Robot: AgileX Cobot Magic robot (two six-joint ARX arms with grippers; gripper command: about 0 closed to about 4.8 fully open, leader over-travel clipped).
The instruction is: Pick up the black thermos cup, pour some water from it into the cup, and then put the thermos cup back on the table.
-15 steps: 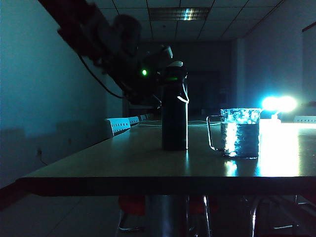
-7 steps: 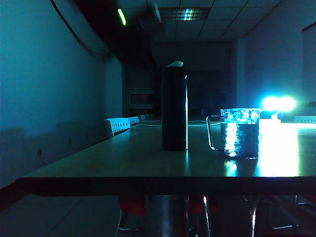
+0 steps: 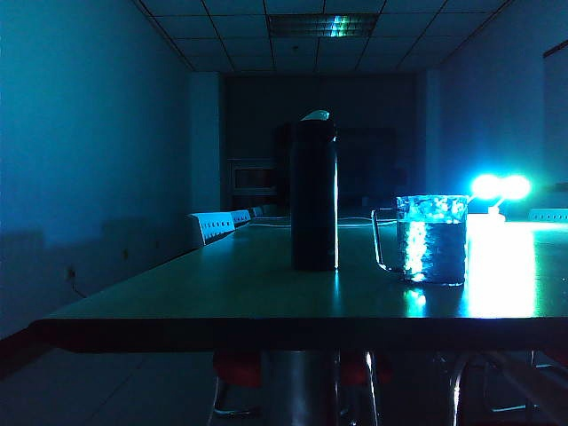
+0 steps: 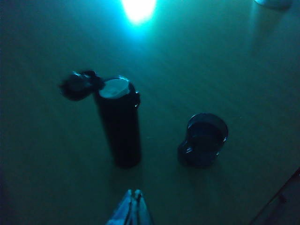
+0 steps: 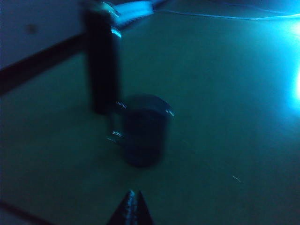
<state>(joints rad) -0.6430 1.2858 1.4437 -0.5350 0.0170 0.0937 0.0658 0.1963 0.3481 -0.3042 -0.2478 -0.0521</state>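
In the exterior view the dark front edge of the counter (image 3: 266, 330) is seen nearest. Further back, the black thermos cup (image 3: 314, 195) is stood upright on it, with the cup (image 3: 432, 238) just beside it, apart, its handle turned toward the thermos.

In the left wrist view the thermos lid is seen flipped open; the left gripper (image 4: 132, 206) is held above the counter, clenched and empty. The right gripper (image 5: 131, 208) is likewise shown pinched together over the counter, near the cup.
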